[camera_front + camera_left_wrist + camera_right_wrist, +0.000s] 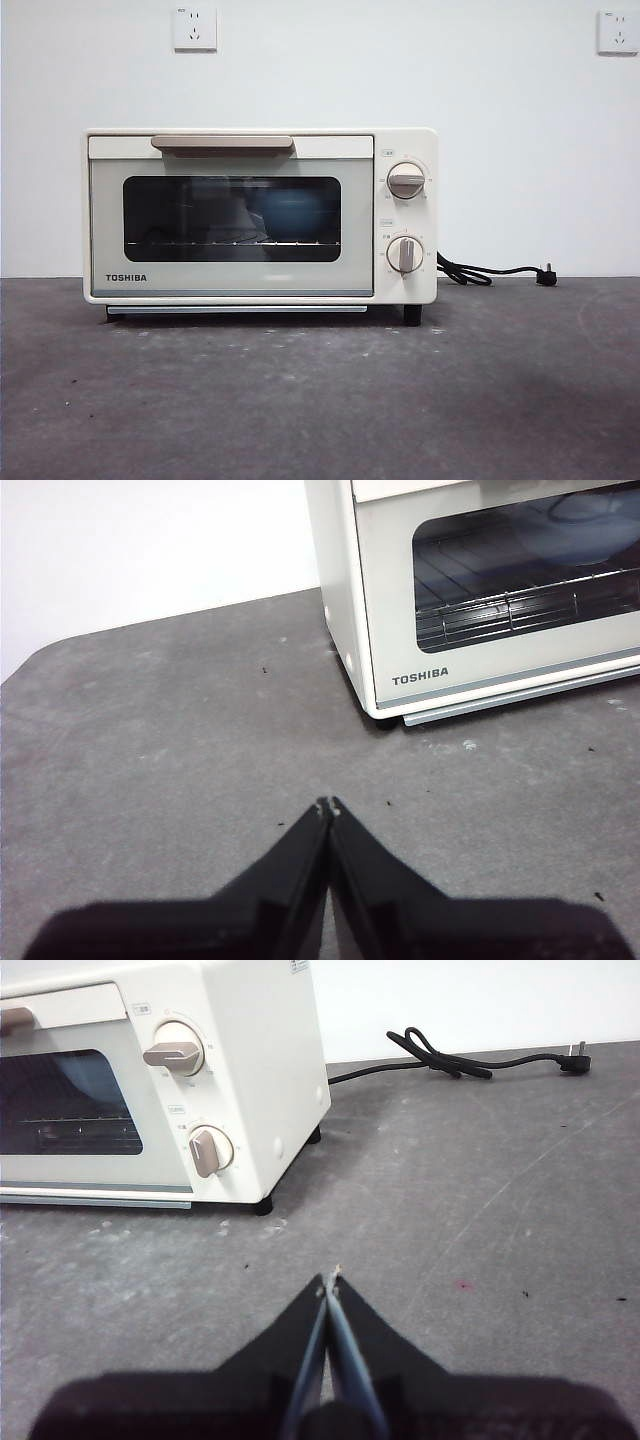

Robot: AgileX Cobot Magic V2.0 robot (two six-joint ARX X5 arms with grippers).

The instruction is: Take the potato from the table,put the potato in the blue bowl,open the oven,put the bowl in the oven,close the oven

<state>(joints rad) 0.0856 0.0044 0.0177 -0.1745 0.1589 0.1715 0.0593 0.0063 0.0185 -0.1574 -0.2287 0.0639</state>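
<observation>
Sitting behind the shut door of the TOSHIBA toaster oven (260,215), the blue bowl (292,216) looks delivered; the potato isn't discernible. Left hand (328,807) and right hand (330,1280) hover closed and empty over the worktop (320,400). Nothing apparently remains.

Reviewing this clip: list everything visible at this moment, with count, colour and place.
oven: one, cream-white, on the table, door closed.
blue bowl: one, blue, inside the oven behind the dark window; its contents cannot be seen.
knobs: two, grey, on the oven's control panel.
cord: one, black, unplugged, lying beside the oven.
wall sockets: two, white, on the wall.
table: one, dark grey.
left gripper: black, shut, holding nothing, above the table.
right gripper: black, shut, holding nothing, above the table.
</observation>
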